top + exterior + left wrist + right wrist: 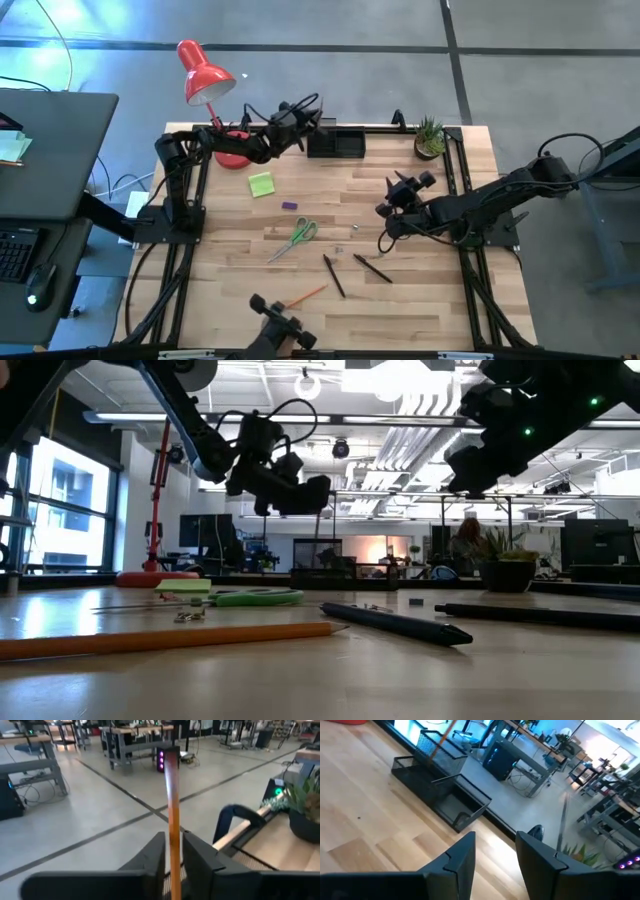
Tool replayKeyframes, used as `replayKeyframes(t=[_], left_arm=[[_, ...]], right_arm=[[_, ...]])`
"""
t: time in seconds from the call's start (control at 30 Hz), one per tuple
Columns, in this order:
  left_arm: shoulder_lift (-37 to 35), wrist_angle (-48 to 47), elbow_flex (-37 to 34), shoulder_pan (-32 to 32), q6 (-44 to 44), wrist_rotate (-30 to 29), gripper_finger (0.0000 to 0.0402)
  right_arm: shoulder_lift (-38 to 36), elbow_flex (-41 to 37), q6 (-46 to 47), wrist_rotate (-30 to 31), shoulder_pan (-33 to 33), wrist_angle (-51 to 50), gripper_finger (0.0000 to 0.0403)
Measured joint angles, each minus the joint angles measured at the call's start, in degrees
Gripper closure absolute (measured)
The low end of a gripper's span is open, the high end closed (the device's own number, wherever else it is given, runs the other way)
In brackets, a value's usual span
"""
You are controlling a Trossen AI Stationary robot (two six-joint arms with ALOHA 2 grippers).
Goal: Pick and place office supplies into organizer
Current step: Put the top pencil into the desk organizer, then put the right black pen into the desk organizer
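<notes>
From above, the left hand point(312, 122) hangs at the far edge of the pale wooden counter point(420, 300), just left of the low black rectangular mesh organizer point(337, 143) and right of the red desk lamp point(205, 75), while the right hand point(408, 188) sits over the counter's right half, near the small green potted plant point(430, 137). Spread between them lie a lime-green square sticky-note pad point(261, 184), a tiny purple block point(289, 206), green-handled scissors point(295, 237), two thin dark pens point(333, 275) and, nearest, an orange wooden pencil point(306, 295).
</notes>
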Motion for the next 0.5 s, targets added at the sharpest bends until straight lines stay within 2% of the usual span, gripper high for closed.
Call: replayKeyframes(t=[0.2,0.37,0.43,0.5], left_arm=[[0.00,-2.15,0.00,-0.02,-0.86,-0.81,0.0268],[-2.12,-2.47,0.00,-0.60,-1.05,-0.33,0.0228],[-4.00,-3.60,0.00,-1.46,-0.96,0.13,0.0219],[-6.18,-6.59,0.02,-2.86,-0.49,0.23,0.0215]], right_arm=[[0.02,0.00,0.02,-3.58,0.01,0.05,0.0269],[0.02,0.00,-0.11,-6.20,0.01,0.06,0.0269],[0.02,0.00,-0.46,-9.12,0.01,0.07,0.0269],[0.02,0.00,-1.29,-14.69,-0.03,0.07,0.0269]])
